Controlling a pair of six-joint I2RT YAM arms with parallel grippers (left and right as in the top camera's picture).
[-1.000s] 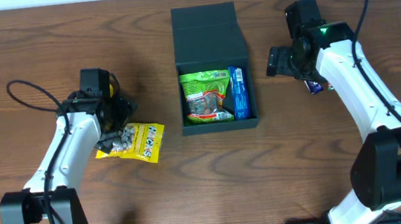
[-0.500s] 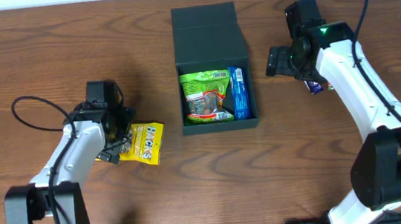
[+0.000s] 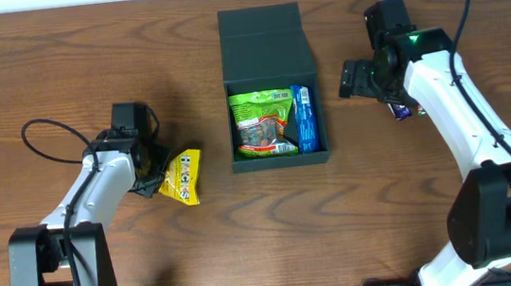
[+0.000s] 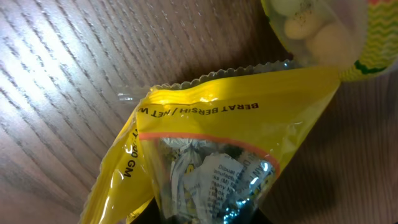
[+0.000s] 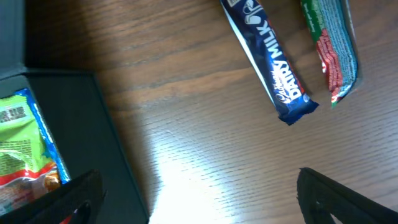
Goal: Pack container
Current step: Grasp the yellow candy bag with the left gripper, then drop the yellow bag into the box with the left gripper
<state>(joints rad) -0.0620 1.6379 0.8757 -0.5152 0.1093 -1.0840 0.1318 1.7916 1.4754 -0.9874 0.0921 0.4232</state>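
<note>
Elbow bent, the left gripper (image 3: pixel 151 165) clamped a yellow plastic snack packet (image 3: pixel 181 176) at 9 o'clock; the right gripper (image 3: pixel 354 80) hovered spread at 2. The dark green-black cardboard container (image 3: pixel 264 45) lay central, lengthwise 12-to-6, lid toward 12.

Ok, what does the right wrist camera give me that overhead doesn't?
Only right wrist: the Dairy Milk bar in full and a red-and-teal packet beside it on the table; overhead barely shows them. Only overhead: the whole container with its flap open, and the yellow packet in the jaws of the left gripper. Both: the container's wall and the green packet inside.
</note>
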